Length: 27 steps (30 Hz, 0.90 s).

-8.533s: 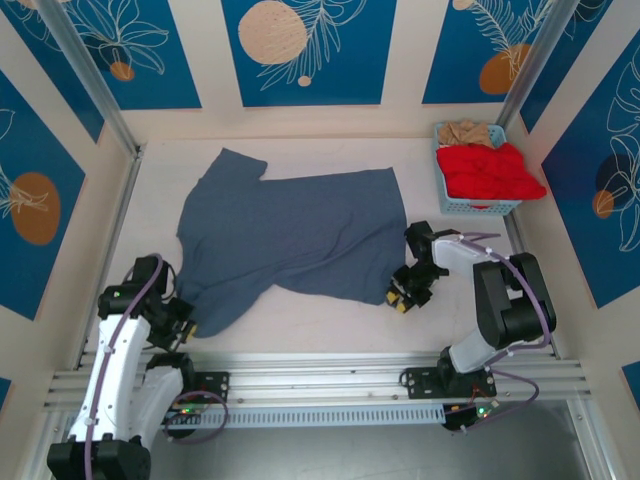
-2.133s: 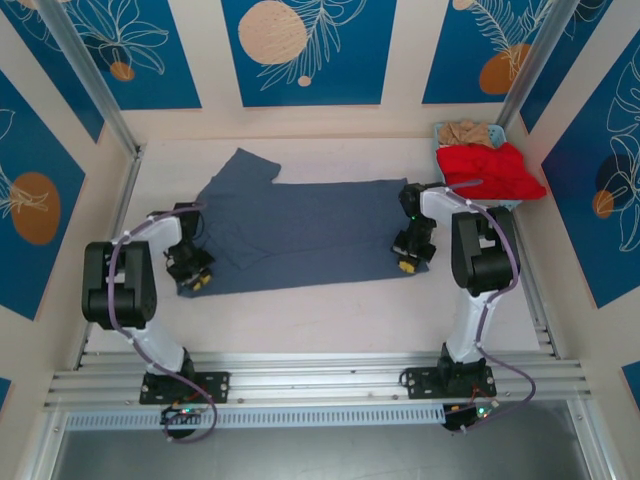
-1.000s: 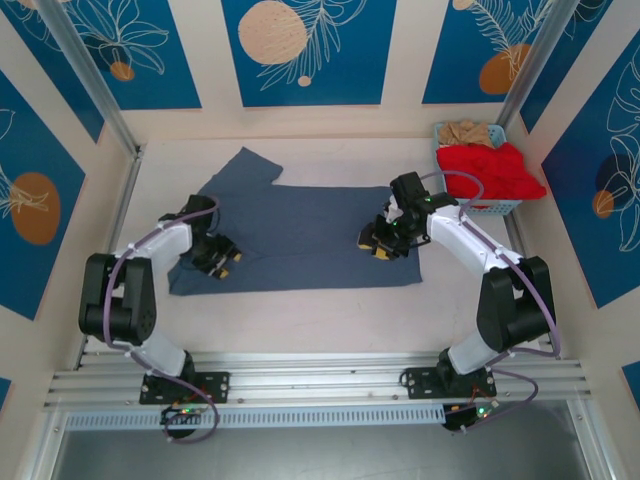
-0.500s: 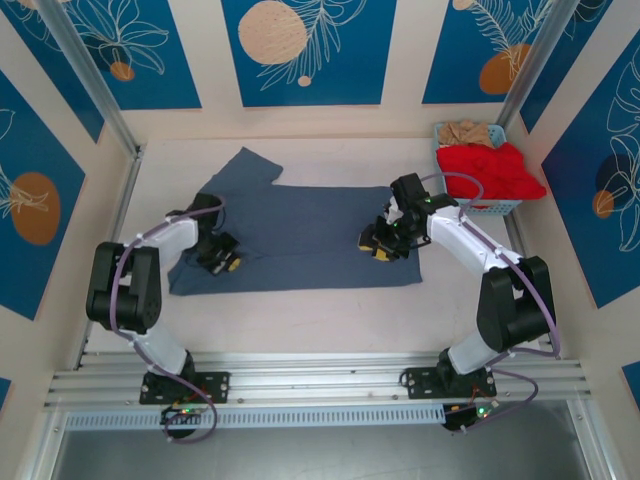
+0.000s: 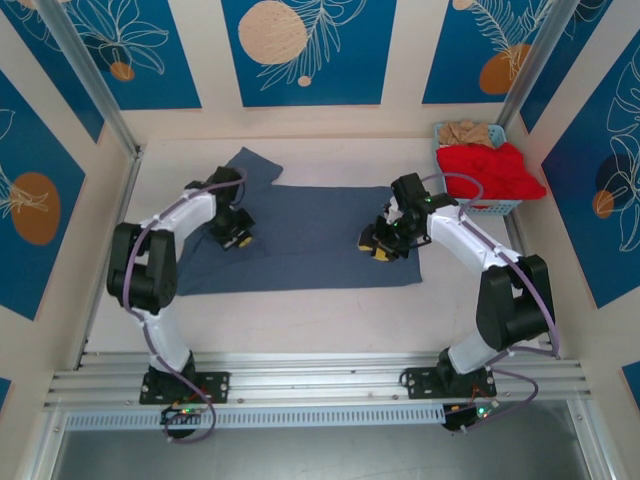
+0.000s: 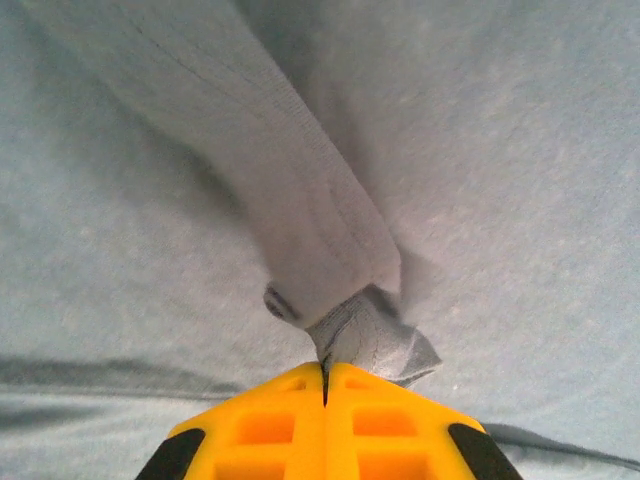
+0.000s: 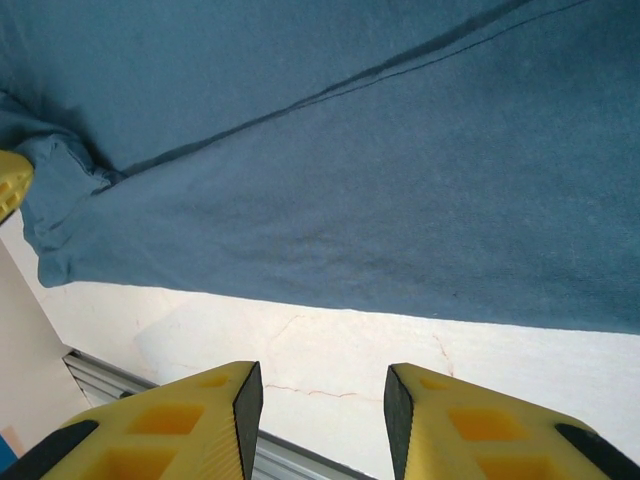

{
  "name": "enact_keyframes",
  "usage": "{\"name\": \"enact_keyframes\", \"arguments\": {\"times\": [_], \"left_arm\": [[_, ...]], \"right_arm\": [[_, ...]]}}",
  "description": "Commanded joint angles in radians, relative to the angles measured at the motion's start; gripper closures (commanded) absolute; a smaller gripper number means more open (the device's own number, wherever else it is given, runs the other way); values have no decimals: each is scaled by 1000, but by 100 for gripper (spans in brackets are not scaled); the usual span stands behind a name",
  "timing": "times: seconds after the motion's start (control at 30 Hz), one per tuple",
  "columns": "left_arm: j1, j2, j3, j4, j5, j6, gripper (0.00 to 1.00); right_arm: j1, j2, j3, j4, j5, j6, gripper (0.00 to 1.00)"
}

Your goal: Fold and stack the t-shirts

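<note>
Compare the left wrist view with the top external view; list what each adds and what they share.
Left wrist adds the grip up close: the left end effector, shut, pinches a bunched fold of the slate-blue t-shirt. Top external adds the layout: that shirt spread across the table, the right end effector at its right end, and the basket holding a red shirt and a beige shirt. Shared: that shirt and the left end effector.

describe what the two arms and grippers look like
The left arm and right arm have white link shells, black joint housings and a thin purple cable running along each. The left gripper and right gripper have blocky yellow fingers with moulded square recesses and black patches at the sides.
</note>
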Motion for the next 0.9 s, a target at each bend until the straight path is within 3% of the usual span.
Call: {"name": "enact_keyframes", "arguments": {"times": [0.0,0.37,0.5,0.57,0.67,0.73,0.87], "left_arm": [[-27,66,103,-112,-72,102,100],[-80,233,301,-207,-142,229,100],[-85,158,292,-195,-193,230,67],[-90,86,276,-195,-218,223,42],[-84,-57,179,-191,-240,197,31],[-59,-148,61,-188,-213,164,33],[109,-274,-231,-90,-22,74,54]], "right_arm": [[-8,14,33,-25,-48,3,61],[-17,40,33,-46,-64,0,61],[-32,32,17,-50,-36,6,60],[-56,19,-4,-47,-14,19,60],[-102,1,-42,-49,31,35,59],[-141,-8,-70,-50,50,44,59],[-200,11,-83,-62,73,45,61]]}}
